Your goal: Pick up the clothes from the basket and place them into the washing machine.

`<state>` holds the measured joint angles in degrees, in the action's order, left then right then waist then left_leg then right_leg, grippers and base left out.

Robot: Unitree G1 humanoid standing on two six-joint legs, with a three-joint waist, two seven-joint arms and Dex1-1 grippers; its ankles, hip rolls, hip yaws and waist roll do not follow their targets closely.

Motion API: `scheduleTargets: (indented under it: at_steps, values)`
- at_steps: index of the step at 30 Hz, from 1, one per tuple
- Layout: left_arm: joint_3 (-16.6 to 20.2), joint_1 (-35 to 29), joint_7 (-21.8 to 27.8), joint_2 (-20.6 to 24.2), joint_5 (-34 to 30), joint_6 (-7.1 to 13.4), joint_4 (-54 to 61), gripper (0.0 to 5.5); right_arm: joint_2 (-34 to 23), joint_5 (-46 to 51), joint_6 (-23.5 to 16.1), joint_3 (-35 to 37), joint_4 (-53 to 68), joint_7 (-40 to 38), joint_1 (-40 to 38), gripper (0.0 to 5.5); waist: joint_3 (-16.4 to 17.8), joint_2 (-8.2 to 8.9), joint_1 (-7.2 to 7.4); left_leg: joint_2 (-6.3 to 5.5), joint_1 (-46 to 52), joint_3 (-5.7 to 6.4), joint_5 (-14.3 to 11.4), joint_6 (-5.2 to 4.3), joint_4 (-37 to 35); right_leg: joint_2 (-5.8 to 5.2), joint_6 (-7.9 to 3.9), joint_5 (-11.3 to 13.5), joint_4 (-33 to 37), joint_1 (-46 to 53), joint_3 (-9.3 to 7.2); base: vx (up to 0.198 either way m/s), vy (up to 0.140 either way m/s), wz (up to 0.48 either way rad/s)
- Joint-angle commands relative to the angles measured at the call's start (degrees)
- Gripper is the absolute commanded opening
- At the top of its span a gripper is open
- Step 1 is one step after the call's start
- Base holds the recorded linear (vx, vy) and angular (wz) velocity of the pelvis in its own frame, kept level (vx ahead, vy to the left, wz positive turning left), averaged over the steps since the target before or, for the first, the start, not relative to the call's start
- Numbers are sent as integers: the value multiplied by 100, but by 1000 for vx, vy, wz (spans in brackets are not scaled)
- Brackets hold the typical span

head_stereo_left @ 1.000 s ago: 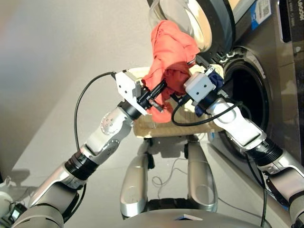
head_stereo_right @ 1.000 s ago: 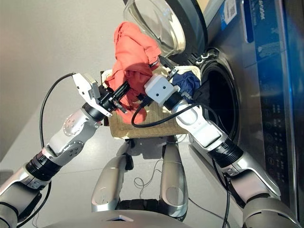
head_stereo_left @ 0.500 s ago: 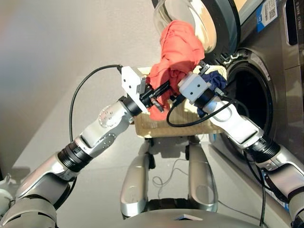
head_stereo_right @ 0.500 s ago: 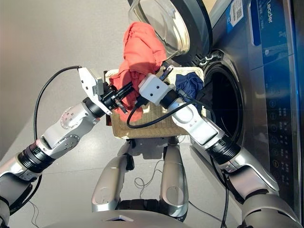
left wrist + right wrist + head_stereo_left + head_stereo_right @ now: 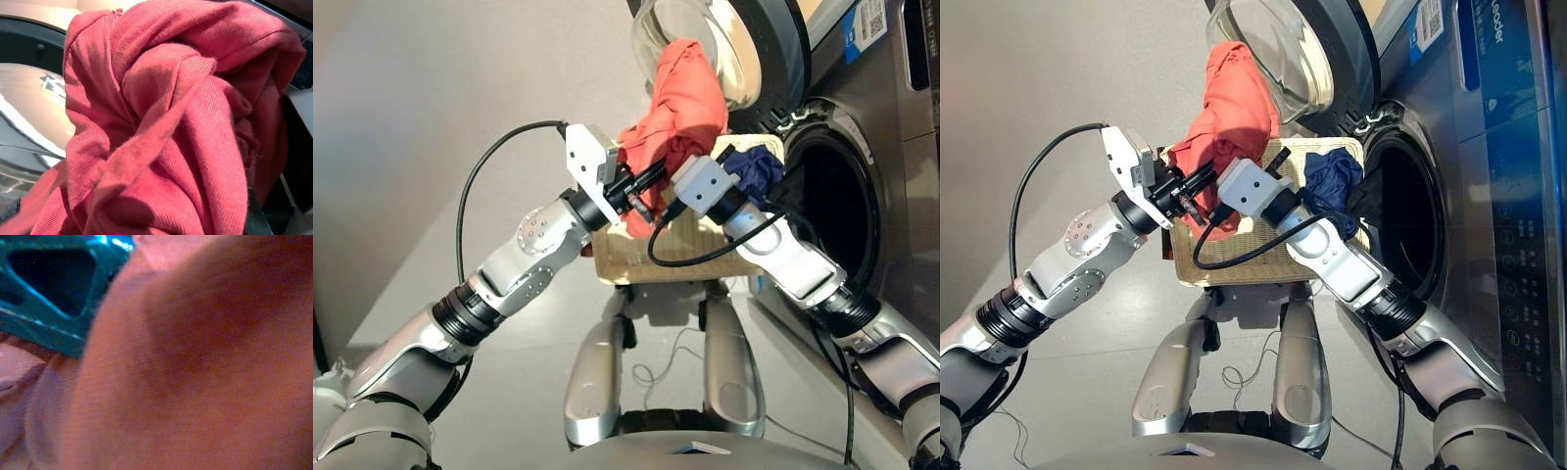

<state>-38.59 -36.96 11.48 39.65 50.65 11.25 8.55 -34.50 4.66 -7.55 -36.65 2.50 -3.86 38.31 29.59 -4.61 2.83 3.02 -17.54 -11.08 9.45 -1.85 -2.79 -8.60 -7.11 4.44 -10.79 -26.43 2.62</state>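
Note:
The coral-red garment point(image 5: 680, 98) is bunched up high over the basket point(image 5: 636, 266), in front of the washing machine's point(image 5: 891, 147) open glass door point(image 5: 734, 39). My left gripper point(image 5: 646, 181) is shut on its lower folds, and the cloth point(image 5: 171, 122) fills the left wrist view. My right gripper point(image 5: 722, 157) presses against the same garment from the machine side, and red cloth point(image 5: 195, 357) covers its wrist view. The navy blue garment point(image 5: 759, 166) lies at the basket's end next to the dark drum mouth point(image 5: 832, 206). The black garment is hidden.
The basket stands on a low stand directly before me, its right end against the machine's front. The open door hangs over the basket's far side. Black cables point(image 5: 499, 176) loop from both wrists. Pale floor point(image 5: 401, 147) stretches away to the left.
The coral-red garment has shifted right, closer to the open door. My right gripper has drawn left toward the left one. The camera has also moved a little.

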Motion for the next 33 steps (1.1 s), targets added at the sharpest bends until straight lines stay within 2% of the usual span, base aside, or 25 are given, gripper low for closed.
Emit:
scheduleTargets:
  at_steps: [1,13,16,17,20,25,30,33]
  values:
    - [-437,197,235,-149,-29,123,170,550,668,-165,-744,239,590,-216,747,0,-324,262,-58,-46,247,-53,-44,-495,-172,-281,-603,632,799,274,122,0,0,0]
    - [-344,338,255,-257,-59,235,164,550,751,-166,-949,347,259,-476,626,0,-337,187,-133,-56,240,-13,-28,-504,-152,-316,-599,624,790,299,88,0,0,0]
    - [-119,477,116,-469,-113,398,184,550,1066,35,-1091,571,-91,-749,284,0,-325,135,-173,-69,227,10,-23,-500,-150,-329,-600,610,790,306,72,0,0,0]
    - [-117,483,115,-470,-115,397,186,550,1067,33,-1093,568,-92,-751,282,0,-328,134,-170,-68,226,11,-23,-500,-150,-329,-600,609,790,306,70,0,0,0]
    - [113,627,-52,-750,-240,533,140,550,1030,-268,-1108,643,-324,-949,111,0,-327,120,-203,-70,220,29,-28,-497,-146,-339,-599,587,777,316,40,0,0,0]
    - [399,877,-408,-1497,-356,762,-42,550,1186,-290,-1236,1059,-881,-1465,-310,0,-316,108,-228,-77,204,79,-43,-483,-123,-360,-597,562,759,309,18,0,0,0]
    - [523,847,-743,-1950,-828,993,-97,550,1161,-349,-1348,1326,-1600,-1868,-603,0,-314,130,-221,-65,160,122,-104,-475,8,-372,-586,526,734,337,-28,0,0,0]
    - [565,833,-884,-2078,-1048,1104,-128,550,1182,-231,-1414,1536,-1990,-2021,-826,0,-315,158,-205,-63,135,147,-126,-474,59,-369,-575,503,720,350,-38,0,0,0]
